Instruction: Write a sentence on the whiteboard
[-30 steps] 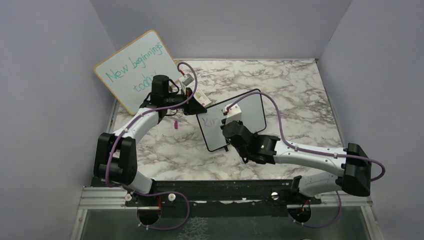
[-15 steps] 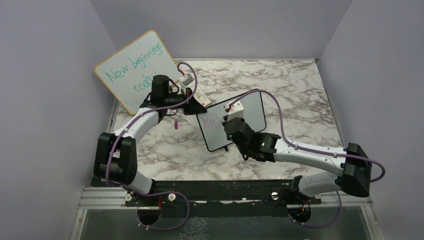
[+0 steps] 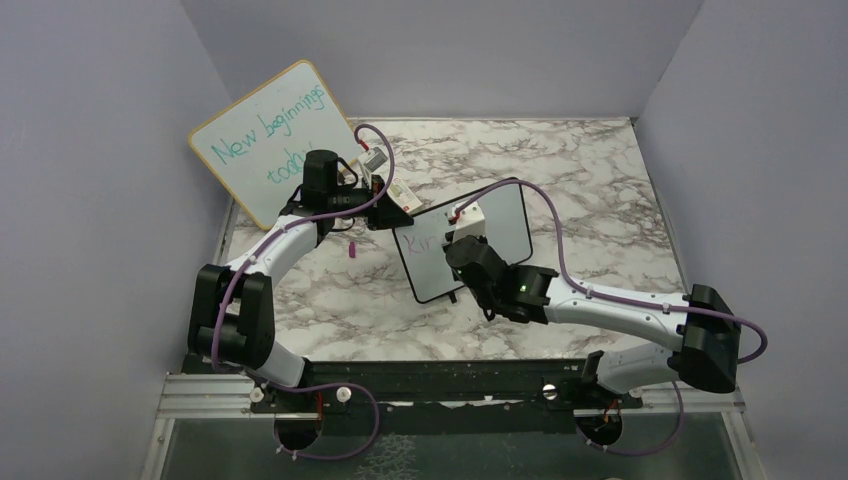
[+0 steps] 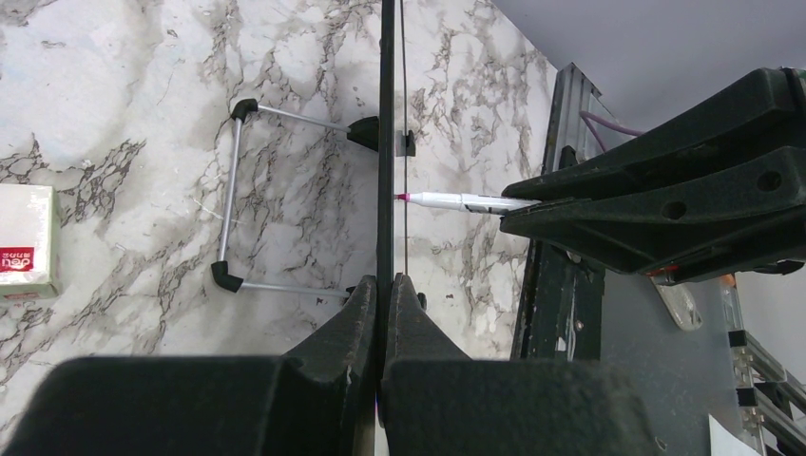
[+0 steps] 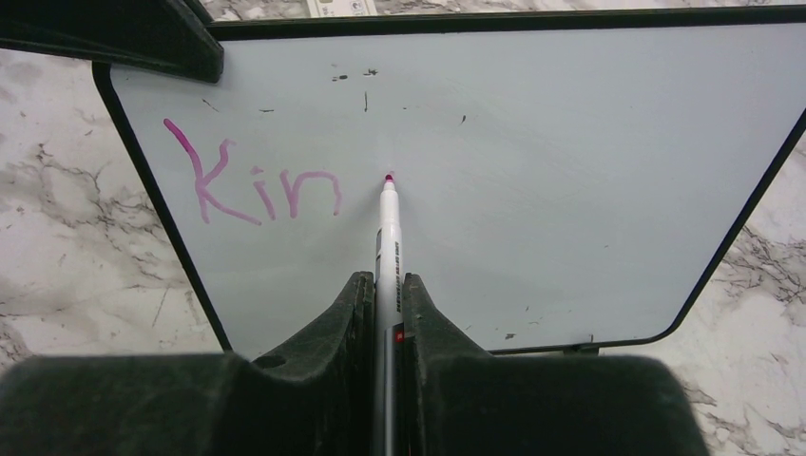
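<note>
Top view hides most of the good stuff. The right claw (image 3: 462, 252) is buried under its own wrist there, and the wrist also covers part of the sentence (image 3: 424, 243), so it reads like "Kir". The right wrist cam clears it up: it says "Kin" in pink, up in the left part of the whiteboard (image 5: 570, 190). The board's right end is cut off at the frame edge.

The right claw is clamped on the marker (image 5: 390, 237), with the pink tip just right of the "n". From the left wrist cam the tip sits right at the board face, though I can't swear it's touching.

The left claw (image 4: 385, 296) is pinched shut on the board's edge, holding it upright on the bench (image 3: 600, 180). That cam sees the board edge-on, so no writing shows, just the wire stand (image 4: 231, 209) behind it. A small white box (image 4: 27, 242) is chopped off at the left, label reading "deli".

Versus a second ago, barely anything has changed. The right forearm and elbow have nudged slightly left, while the board and left arm haven't budged. The bigger wood-framed board (image 3: 270, 140) is partly blocked by the left arm.
</note>
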Robot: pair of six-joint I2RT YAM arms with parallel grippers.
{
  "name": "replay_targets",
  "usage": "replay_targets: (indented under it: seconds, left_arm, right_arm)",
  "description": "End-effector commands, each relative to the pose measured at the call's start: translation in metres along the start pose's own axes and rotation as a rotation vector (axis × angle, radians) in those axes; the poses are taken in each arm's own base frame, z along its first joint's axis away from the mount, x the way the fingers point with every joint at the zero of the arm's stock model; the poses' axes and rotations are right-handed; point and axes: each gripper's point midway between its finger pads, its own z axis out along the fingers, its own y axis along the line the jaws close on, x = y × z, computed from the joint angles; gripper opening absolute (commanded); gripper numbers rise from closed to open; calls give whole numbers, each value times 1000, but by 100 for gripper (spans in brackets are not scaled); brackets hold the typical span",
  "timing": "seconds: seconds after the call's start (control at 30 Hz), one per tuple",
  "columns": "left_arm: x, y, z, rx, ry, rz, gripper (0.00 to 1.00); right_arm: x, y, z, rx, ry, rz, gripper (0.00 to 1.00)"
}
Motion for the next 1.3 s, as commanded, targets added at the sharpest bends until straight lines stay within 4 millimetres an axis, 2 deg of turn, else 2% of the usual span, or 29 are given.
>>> replay_targets:
  seconds: [0.0, 0.37, 0.87, 1.27]
  left_arm:
    - [13, 2, 3, 16, 36, -47, 0]
    - [13, 2, 3, 14, 36, -47, 0]
    - [13, 2, 3, 11, 36, -47, 0]
    - [13, 3, 3, 10, 36, -49, 0]
  right_arm:
    - [-8, 8, 6, -20, -23, 17, 0]
    - [-11, 13, 6, -53, -35, 21, 0]
    - [18, 11, -1, -82, 63, -9, 0]
    - [27, -2, -4, -36, 91, -40, 0]
